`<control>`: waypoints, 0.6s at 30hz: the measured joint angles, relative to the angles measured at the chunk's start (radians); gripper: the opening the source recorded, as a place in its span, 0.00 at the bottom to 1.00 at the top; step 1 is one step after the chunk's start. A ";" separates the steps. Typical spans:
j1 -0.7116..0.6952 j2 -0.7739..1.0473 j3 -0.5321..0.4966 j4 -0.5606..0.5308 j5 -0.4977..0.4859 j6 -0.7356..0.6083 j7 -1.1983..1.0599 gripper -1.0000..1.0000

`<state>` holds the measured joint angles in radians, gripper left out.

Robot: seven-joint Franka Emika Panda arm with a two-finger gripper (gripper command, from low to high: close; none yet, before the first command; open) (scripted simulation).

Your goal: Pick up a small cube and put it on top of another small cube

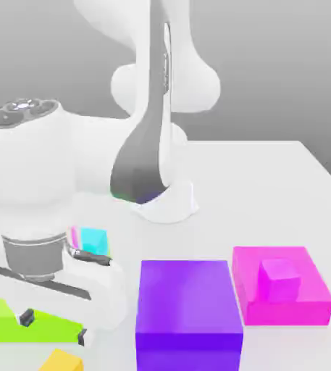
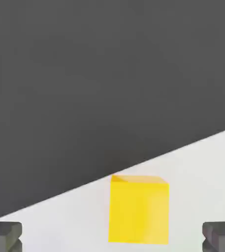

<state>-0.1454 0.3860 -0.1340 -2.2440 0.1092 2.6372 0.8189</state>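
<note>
From where I stand, the move turns on one thing: the small orange-yellow plain cube [image 2: 139, 209] sits squarely between the two dark fingertips [image 2: 4, 236] of the gripper [image 2: 112, 237], well apart from both in the hand view, so the jaws are spread wide and grasp nothing. I judge a straight advance would bring it into the grip; being a cube, it has no long axis to align to.

In the exterior view that same cube [image 1: 61, 360] peeks in at the lower left corner, just below the arm's hand. Its target, the small magenta-pink plain cube [image 1: 280, 279], rests on a large flat magenta block [image 1: 313, 301] at the lower right.

By count: one golden cube, one small pink cube, one small cyan cube [image 1: 93, 239], one flat magenta block, one large purple block [image 1: 188, 304], one lime-green slab [image 1: 1, 319].
</note>
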 joint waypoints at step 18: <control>0.029 -0.072 0.046 -0.019 -0.026 -0.042 -0.053 0.00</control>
<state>-0.1159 0.3139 -0.0881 -2.2629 0.0830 2.5952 0.7658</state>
